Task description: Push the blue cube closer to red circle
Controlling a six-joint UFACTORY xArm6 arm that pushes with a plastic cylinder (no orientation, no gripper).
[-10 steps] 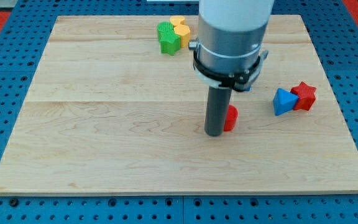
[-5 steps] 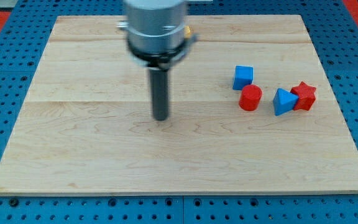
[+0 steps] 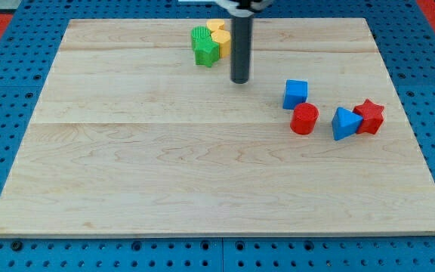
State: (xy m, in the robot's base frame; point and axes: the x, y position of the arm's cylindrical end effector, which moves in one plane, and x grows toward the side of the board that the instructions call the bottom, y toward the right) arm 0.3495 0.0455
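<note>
The blue cube [image 3: 295, 94] sits on the wooden board at the view's right of centre. The red circle [image 3: 304, 119], a short red cylinder, stands just below it, touching or nearly touching. My tip [image 3: 239, 80] rests on the board to the left of the blue cube and slightly above it, well apart from it, and just to the right of and below the green and yellow blocks.
A blue triangle [image 3: 344, 123] and a red star [image 3: 370, 116] sit together to the right of the red circle. A green block [image 3: 204, 45] and a yellow block [image 3: 220, 35] are clustered near the board's top edge. The wooden board [image 3: 127, 151] lies on a blue pegboard.
My tip was beside the red circle, swung to the board's left centre, then moved up and right to beside the green and yellow blocks. The red circle now sits below the blue cube.
</note>
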